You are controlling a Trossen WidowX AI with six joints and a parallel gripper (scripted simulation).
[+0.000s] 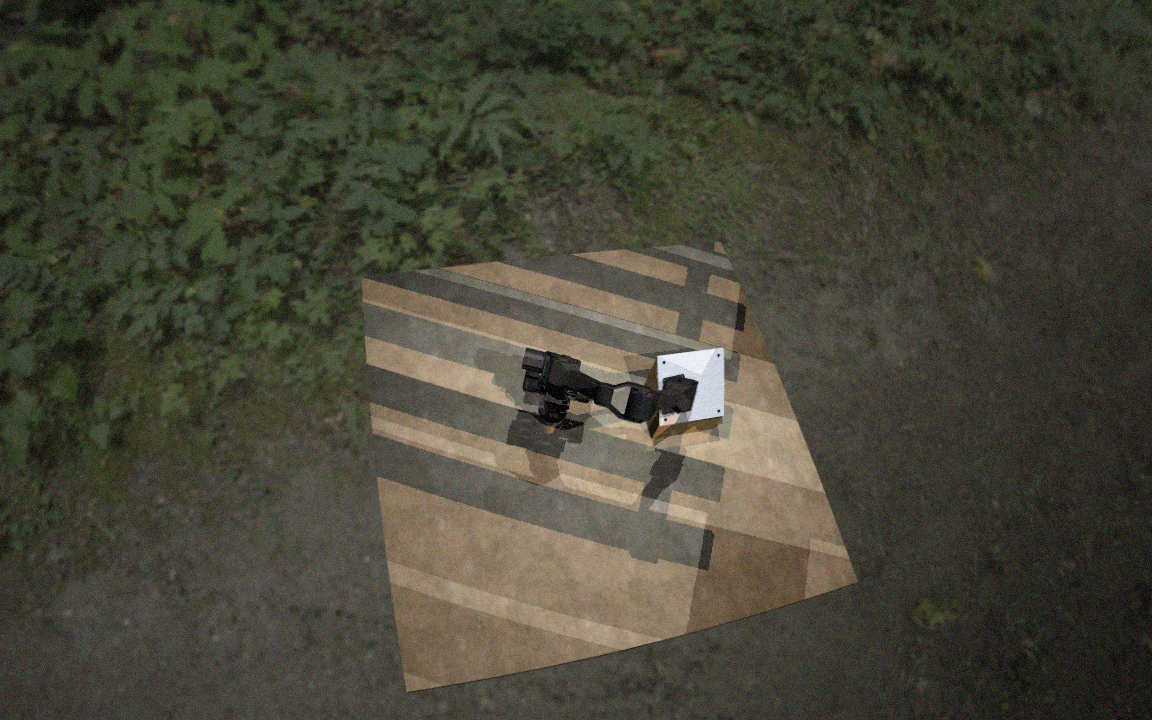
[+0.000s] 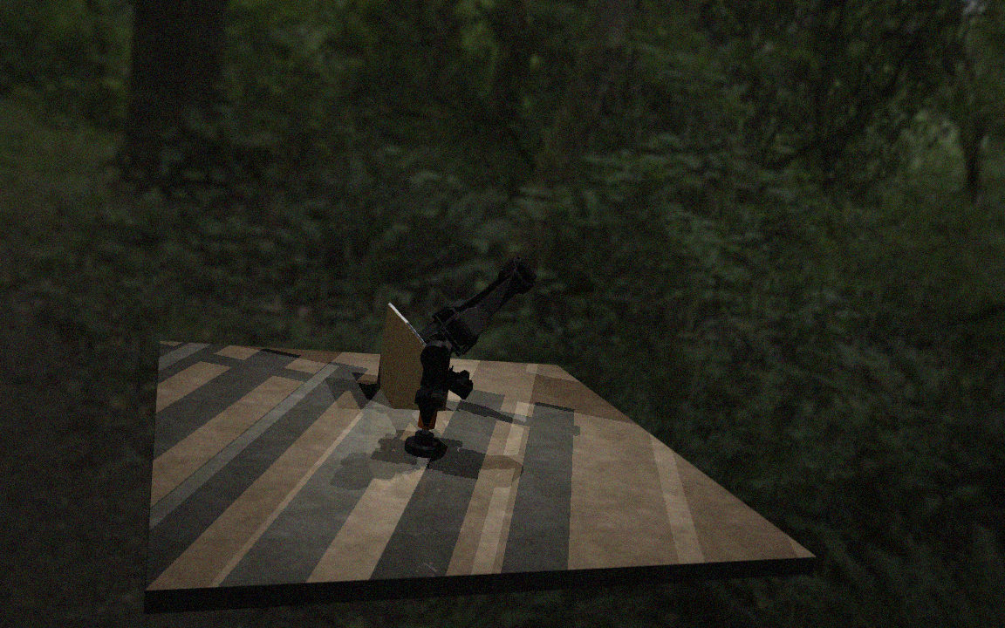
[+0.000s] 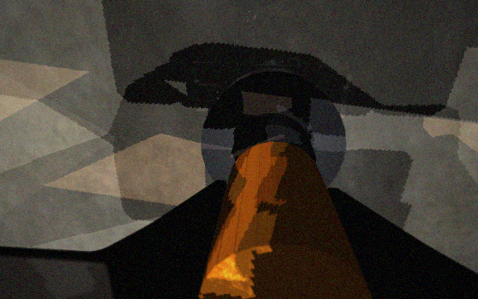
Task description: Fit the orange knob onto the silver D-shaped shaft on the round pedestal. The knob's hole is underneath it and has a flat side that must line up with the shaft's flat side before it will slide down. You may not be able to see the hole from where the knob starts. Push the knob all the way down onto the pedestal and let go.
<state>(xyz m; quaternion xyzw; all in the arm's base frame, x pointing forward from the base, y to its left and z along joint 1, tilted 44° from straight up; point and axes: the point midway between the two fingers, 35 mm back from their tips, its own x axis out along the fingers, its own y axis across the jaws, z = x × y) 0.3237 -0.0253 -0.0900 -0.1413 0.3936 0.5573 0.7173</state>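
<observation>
My gripper is shut on the orange knob, one finger on each side. The knob is upright in the exterior view, directly above the round pedestal. In the wrist view the dark, bluish disc of the pedestal shows around and beyond the knob's far end. The knob's lower end is close to the top of the shaft; I cannot tell whether they touch. The shaft's flat side and the knob's hole are hidden. In the top view the arm mostly covers the knob and pedestal.
A wooden block with a sloping top stands behind the pedestal in the exterior view, under part of the arm. Its silver plate carries the arm's base. Striped shadows cross the table.
</observation>
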